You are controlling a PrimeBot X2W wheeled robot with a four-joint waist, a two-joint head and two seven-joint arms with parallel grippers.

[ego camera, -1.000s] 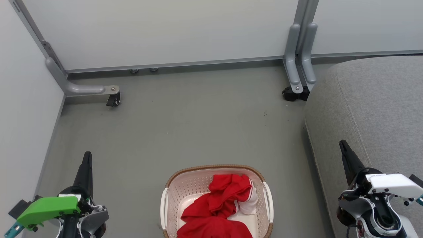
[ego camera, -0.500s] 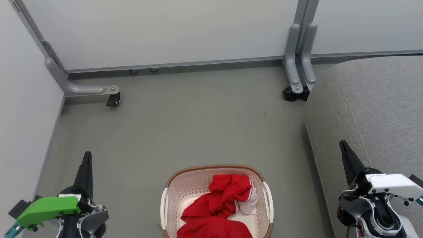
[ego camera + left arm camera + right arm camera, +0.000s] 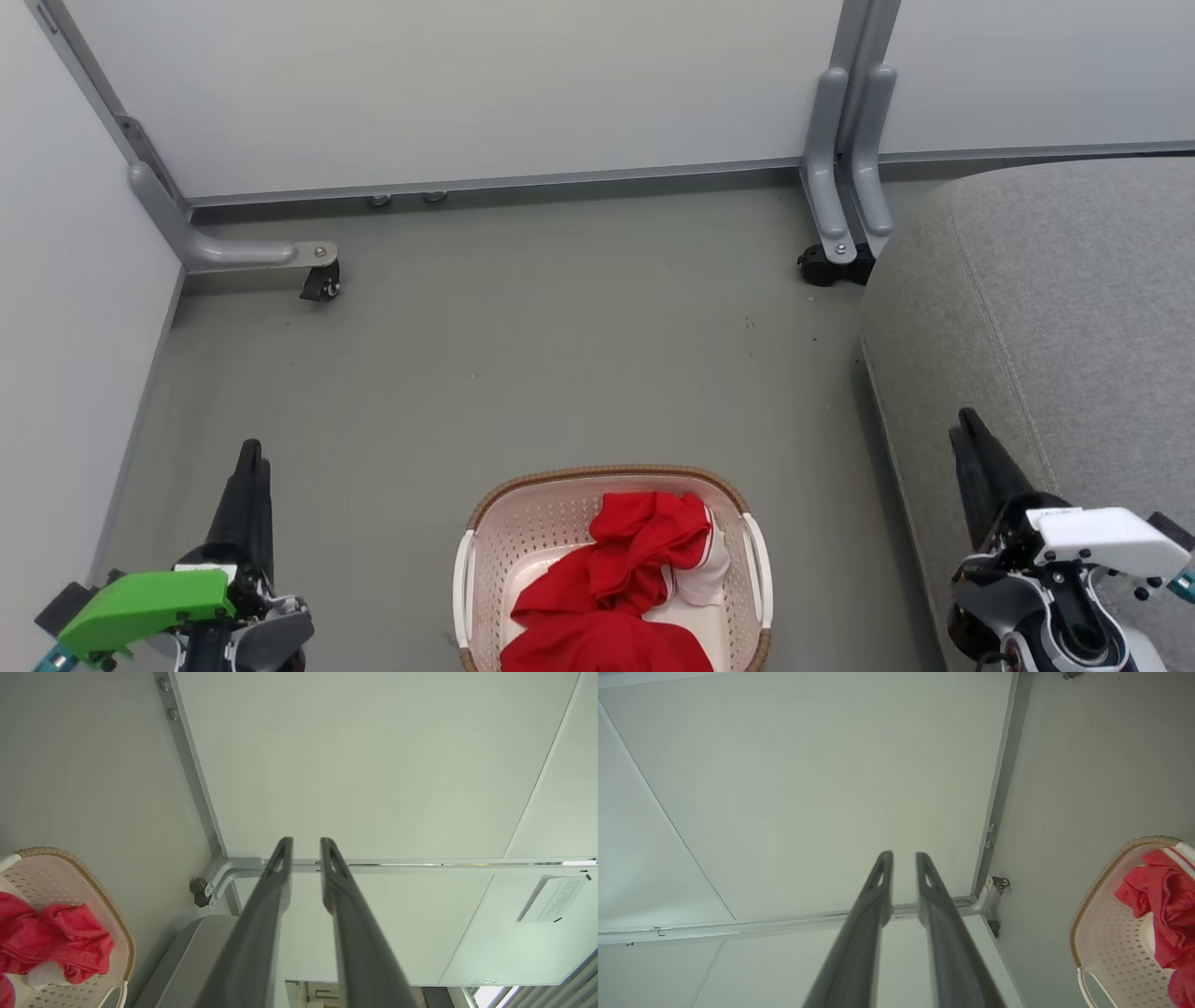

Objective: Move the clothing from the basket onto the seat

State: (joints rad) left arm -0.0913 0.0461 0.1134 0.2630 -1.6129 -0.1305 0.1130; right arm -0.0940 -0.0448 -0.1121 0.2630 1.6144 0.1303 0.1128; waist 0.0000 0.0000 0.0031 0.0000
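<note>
Left gripper [image 3: 250, 457]: low at the left over the floor [image 3: 523, 355], well apart from the basket. Its fingers are parted a little, with nothing between them.
Basket [image 3: 607, 472]: bottom centre, standing on the floor.
Clothing [image 3: 611, 597]: a red heap with a white patch, all inside the basket, bunched toward its right side.
Right gripper [image 3: 966, 429]: low at the right, by the seat's near edge. Fingers slightly parted, empty.
Seat [image 3: 1074, 299]: grey cushion at far right; no garment on the part shown.
Status: nothing transferred, nothing gripped. Left to do, by my reading: reach in, grasp, carry across, release.
</note>
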